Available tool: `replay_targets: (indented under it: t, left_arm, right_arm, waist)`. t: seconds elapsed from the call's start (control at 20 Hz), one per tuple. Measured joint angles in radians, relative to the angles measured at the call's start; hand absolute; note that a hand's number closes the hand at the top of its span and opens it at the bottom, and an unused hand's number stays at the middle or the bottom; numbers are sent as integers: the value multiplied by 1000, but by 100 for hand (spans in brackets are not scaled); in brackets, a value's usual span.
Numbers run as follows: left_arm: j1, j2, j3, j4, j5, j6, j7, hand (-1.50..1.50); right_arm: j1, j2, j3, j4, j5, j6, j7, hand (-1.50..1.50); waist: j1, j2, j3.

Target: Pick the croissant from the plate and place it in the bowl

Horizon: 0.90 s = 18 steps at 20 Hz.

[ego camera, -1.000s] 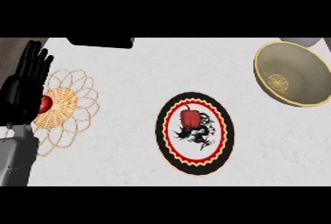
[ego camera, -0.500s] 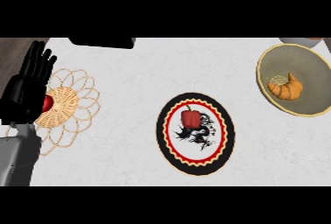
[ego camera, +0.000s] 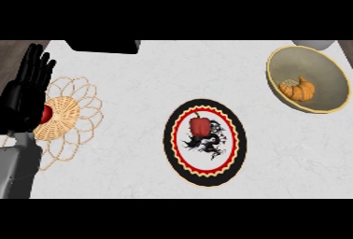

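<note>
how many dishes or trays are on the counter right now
3: a tan bowl at the upper right holding a croissant, a black-rimmed plate in the middle with a red pepper on it, and a woven wicker tray at the left, partly behind the left hand.

- The counter (ego camera: 124, 79) is white and marbled.
- A plate (ego camera: 205, 171) lies at its middle.
- A bowl (ego camera: 324, 74) sits up and right of the plate.
- A wicker mat (ego camera: 76, 121) lies left of the plate.
- A dark object (ego camera: 103, 45) sits up and left of the plate.
</note>
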Motion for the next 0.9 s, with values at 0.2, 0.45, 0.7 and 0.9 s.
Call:
replay_targets:
  t: [0.2,0.45,0.7,0.9]
  left_arm:
    - [9,-3,-2,-6,-10,5,-1,0]
    - [1,-7,-1,2,-13,6,-1,0]
    - [4,-4,3,0,-12,-1,-6,0]
    - [16,-4,7,-8,-8,-6,-12,0]
  right_arm:
    - [-19,82,43,63,56,-86,-14,150]
    - [-39,182,65,188,114,-172,-4,-150]
    - [-66,260,41,310,108,-149,24,-150]
    - [-77,305,-17,369,51,-105,27,-150]
  waist:
    - [-10,-1,0]
    - [-15,0,0]
    - [-9,3,1]
    - [-7,4,1]
